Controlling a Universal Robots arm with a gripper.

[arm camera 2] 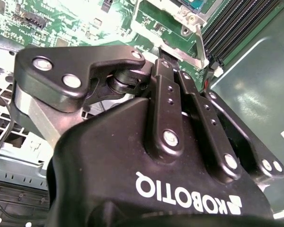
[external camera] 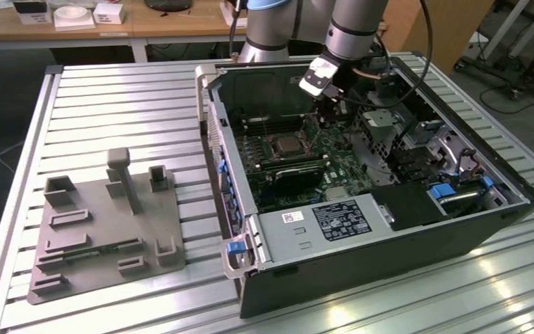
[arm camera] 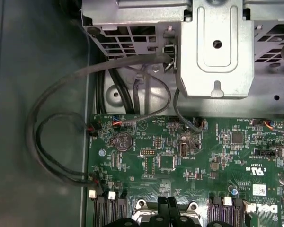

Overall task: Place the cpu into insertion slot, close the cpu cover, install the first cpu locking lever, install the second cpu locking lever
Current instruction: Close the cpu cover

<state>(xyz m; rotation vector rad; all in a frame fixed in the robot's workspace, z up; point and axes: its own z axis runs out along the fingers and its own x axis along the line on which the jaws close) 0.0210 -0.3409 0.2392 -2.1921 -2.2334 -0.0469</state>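
Exterior view: the insertion slot (external camera: 272, 145) sits mid-motherboard (external camera: 341, 177) in the open computer case (external camera: 388, 257); we judge the cpu (external camera: 292, 145) to be seated in it. From the gripper (external camera: 330, 104) the slot lies down and toward the exterior view's left, on the side away from the case's far wall. In the first wrist view the fingertips (arm camera: 162, 204) are drawn together at the slot's surround, with nothing seen between them. In the second wrist view a locking lever (arm camera 2: 199, 42) runs just beside them. The arm reaches steeply down over the case's far edge.
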